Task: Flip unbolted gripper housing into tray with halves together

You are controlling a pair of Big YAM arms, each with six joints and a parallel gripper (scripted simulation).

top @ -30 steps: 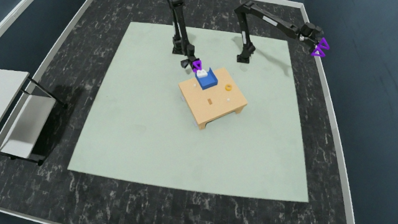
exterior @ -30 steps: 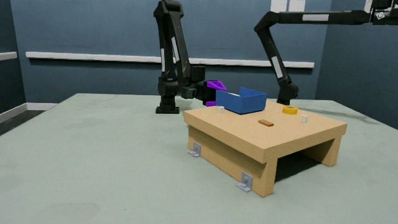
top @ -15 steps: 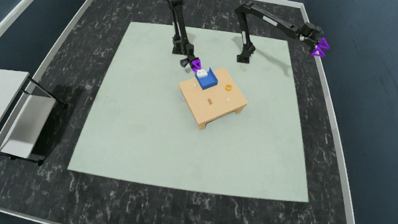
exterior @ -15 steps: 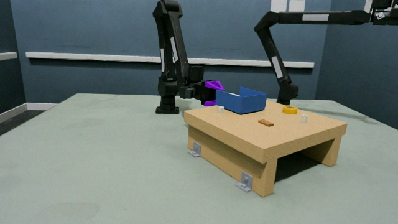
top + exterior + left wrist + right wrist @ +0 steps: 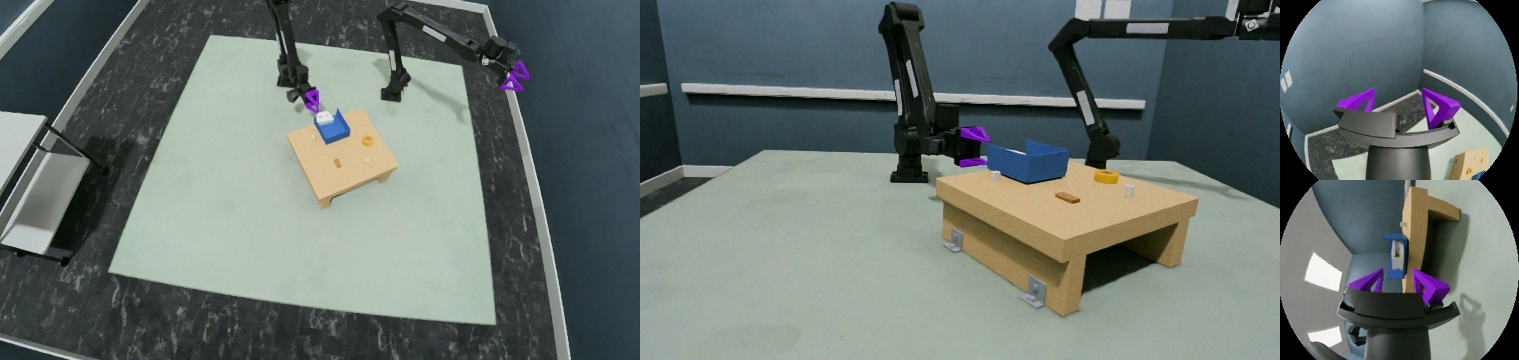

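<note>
Bench top (image 5: pixel 350 180) (image 5: pixel 1070 220) (image 5: pixel 1472 158) (image 5: pixel 1418 232), seen from above, carries the blue tray (image 5: pixel 338 136) (image 5: pixel 1028 167) (image 5: pixel 1479 176) (image 5: pixel 1395 276) near one edge, the white housing (image 5: pixel 324 118) (image 5: pixel 1016 151) (image 5: pixel 1398 262) at the tray's end facing the right gripper (image 5: pixel 313 101) (image 5: pixel 987 150) (image 5: pixel 1398 271). A yellow ring (image 5: pixel 363 141) (image 5: pixel 1106 179) (image 5: pixel 1466 171), a brown bar (image 5: pixel 333 164) (image 5: pixel 1067 197) and two small white pieces stand around the tray. The left gripper (image 5: pixel 515 77) (image 5: pixel 1398 91) is well apart from everything on the bench; a cart (image 5: pixel 22 130) stands off the mat.

In the exterior view the tray's walls hide most of the housing. One white piece stands near the tray, and metal brackets (image 5: pixel 955 240) (image 5: pixel 1035 291) sit at the bench's foot.

The left wrist view shows wide-spread jaws with nothing between them.

In the right wrist view the jaws are partly spread, gripping nothing; the housing lies beyond them in the tray. I cannot tell which way up it is.

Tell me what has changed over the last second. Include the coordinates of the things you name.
The right gripper (image 5: pixel 313 106) (image 5: pixel 986 150) (image 5: pixel 1398 271) has backed a little away from the blue tray (image 5: pixel 336 135) (image 5: pixel 1025 167) (image 5: pixel 1395 275), toward its own arm's base. I can't see that it took or released anything. The white housing (image 5: pixel 325 118) (image 5: pixel 1398 260), the tray and the left gripper (image 5: pixel 524 82) (image 5: pixel 1398 91) look unmoved.
</note>
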